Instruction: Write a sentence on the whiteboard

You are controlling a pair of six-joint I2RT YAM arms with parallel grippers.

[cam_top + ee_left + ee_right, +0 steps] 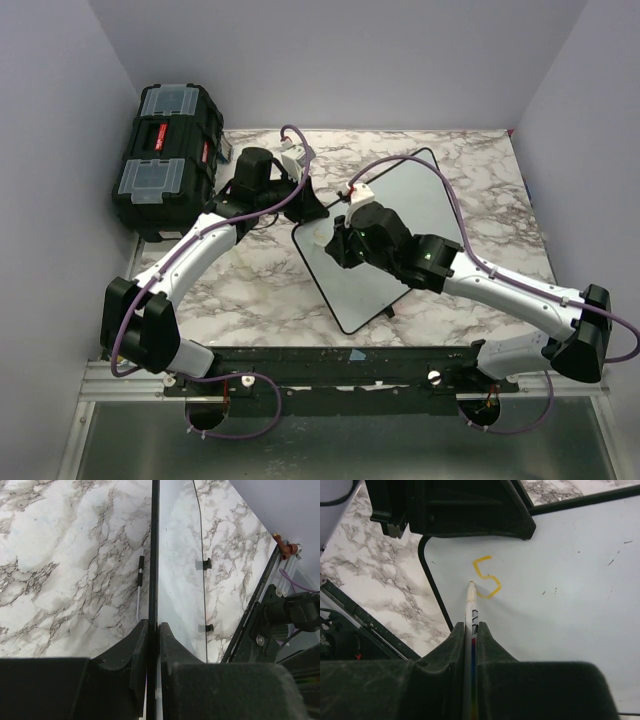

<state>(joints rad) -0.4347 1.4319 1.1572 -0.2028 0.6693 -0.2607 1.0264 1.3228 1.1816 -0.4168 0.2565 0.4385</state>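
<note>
Black plastic toolbox (165, 165), boxy, with red latches and clear-lidded compartments in its top, at the far-left corner of the white, grey-veined marble-pattern tabletop (250, 290); what the compartments hold cannot be told, and a red label on the box is too small to read.

Large flat white whiteboard (410, 195) with thin black rim and rounded corners, at the middle of the tabletop and turned diagonally to its edges, one corner toward the far edge and one toward the near edge; small black feet project along one side; its surface is glossy, with a few dark specks.

Left gripper (305, 205), black, closed tight on the whiteboard's rim at its left corner; in the left wrist view the rim runs edge-on between the two fingers; a slim white stick with a black end (139, 587) shows against the marble just beside the rim, and what it is cannot be told.

Right gripper (343, 240), black, over the same corner, its fingers (487, 640) pressed together on a slim white marker (470, 605) with coloured bands; the print on its barrel is not legible; the tip meets the board.

Of the sentence (486, 577), one yellow-orange handwritten character shows, shaped like an S or a 5, just beside the marker tip, near the rounded corner.
</note>
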